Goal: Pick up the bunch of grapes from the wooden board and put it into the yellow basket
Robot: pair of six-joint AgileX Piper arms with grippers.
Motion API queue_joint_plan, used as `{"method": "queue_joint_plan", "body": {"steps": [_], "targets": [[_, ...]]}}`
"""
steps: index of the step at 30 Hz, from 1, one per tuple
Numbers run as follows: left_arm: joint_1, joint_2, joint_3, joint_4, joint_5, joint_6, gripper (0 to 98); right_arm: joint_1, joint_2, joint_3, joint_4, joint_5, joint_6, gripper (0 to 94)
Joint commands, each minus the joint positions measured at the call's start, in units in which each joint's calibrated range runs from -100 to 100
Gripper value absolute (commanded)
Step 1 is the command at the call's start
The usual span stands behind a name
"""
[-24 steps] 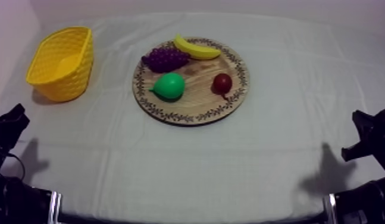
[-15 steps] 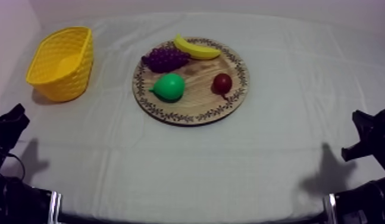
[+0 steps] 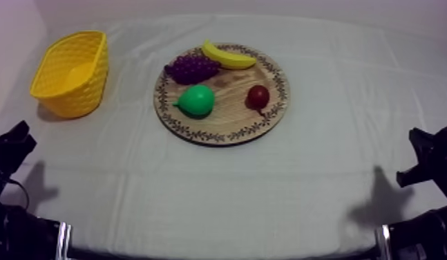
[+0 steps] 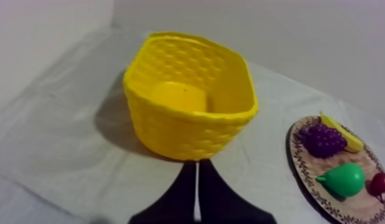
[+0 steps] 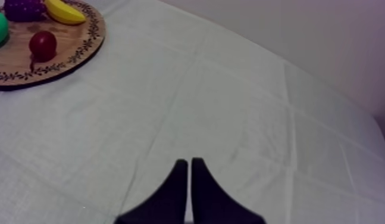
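The purple bunch of grapes [image 3: 192,68] lies on the round wooden board [image 3: 229,124] at its back left, beside the banana [image 3: 227,56]. A green pear [image 3: 197,100] and a small red fruit [image 3: 258,96] share the board. The yellow basket [image 3: 70,71] stands at the table's far left with nothing in it. My left gripper [image 3: 12,146] hovers above the table at the left edge; in the left wrist view its gripper [image 4: 197,168] is shut, a narrow wedge just short of the basket [image 4: 188,101]. My right gripper [image 3: 425,153] rests low at the right edge, shut [image 5: 190,164] over bare cloth.
Grey-white cloth covers the table, with bare cloth across the front and right. In the left wrist view the grapes [image 4: 322,139], pear [image 4: 343,179] and board [image 4: 301,161] lie to the right of the basket. The right wrist view has the red fruit [image 5: 43,44] on the board [image 5: 63,59].
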Motion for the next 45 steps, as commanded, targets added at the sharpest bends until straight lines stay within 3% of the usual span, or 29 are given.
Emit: {"method": "queue_joint_plan", "body": {"steps": [1,6,16,24,36,45], "targets": [[1.9,-0.1,-0.4,0.06,1.8,1.9,0.0,0.0,0.0,0.0,0.0,0.0,0.0,0.3],[5.7,0.1,-2.4,0.10,6.6,1.0,0.0,0.0,0.0,0.0,0.0,0.0,0.0,0.3],[8.4,18.6,-6.8,3.40,6.7,-9.7,0.0,0.0,0.0,0.0,0.0,0.0,0.0,0.3],[10.8,39.1,-23.3,4.54,13.0,-15.5,0.0,0.0,0.0,0.0,0.0,0.0,0.0,0.3],[15.5,70.5,-60.3,3.90,26.8,-23.4,0.0,0.0,0.0,0.0,0.0,0.0,0.0,0.3],[20.9,90.8,-83.0,0.31,33.4,-26.0,0.0,0.0,0.0,0.0,0.0,0.0,0.0,0.3]]}}
